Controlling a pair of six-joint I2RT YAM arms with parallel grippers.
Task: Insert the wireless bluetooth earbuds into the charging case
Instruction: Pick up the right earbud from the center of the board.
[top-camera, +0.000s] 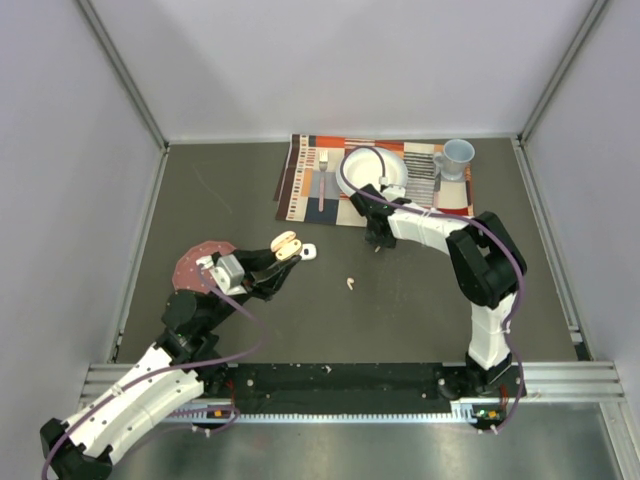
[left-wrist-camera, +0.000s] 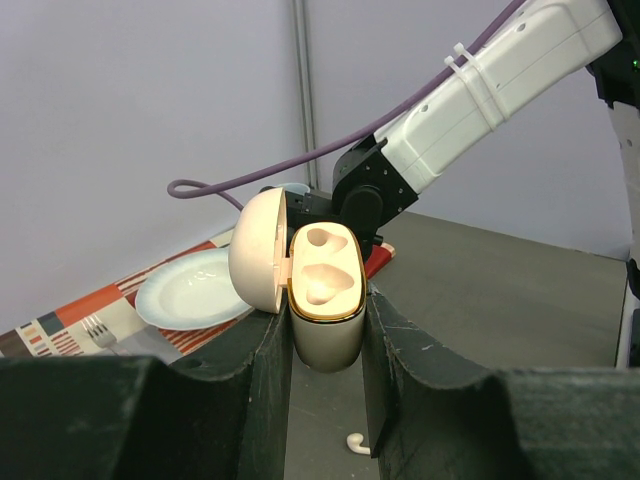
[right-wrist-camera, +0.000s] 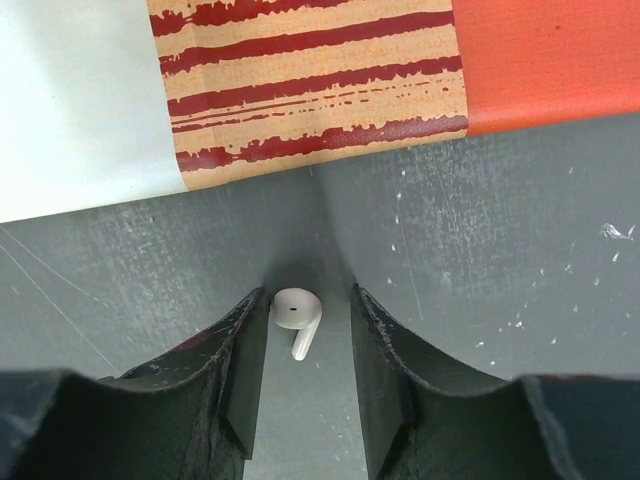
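Note:
My left gripper (top-camera: 277, 256) is shut on the cream charging case (top-camera: 286, 246) and holds it above the table. In the left wrist view the case (left-wrist-camera: 325, 300) sits between the fingers (left-wrist-camera: 325, 335) with its lid open and both cavities empty. One white earbud (top-camera: 350, 284) lies loose on the table and shows below the case (left-wrist-camera: 355, 442). My right gripper (top-camera: 377, 243) is down at the table by the placemat's near edge. Its jaws are open around a second earbud (right-wrist-camera: 296, 312), which lies flat near the left finger (right-wrist-camera: 248, 340). A small white piece (top-camera: 308, 252) lies right of the case; I cannot tell what it is.
A striped placemat (top-camera: 300, 185) at the back holds a fork (top-camera: 322, 178), a white plate (top-camera: 385, 162) and a grey mug (top-camera: 457, 157). A reddish round mat (top-camera: 198, 262) lies by the left arm. Grey walls close in the table.

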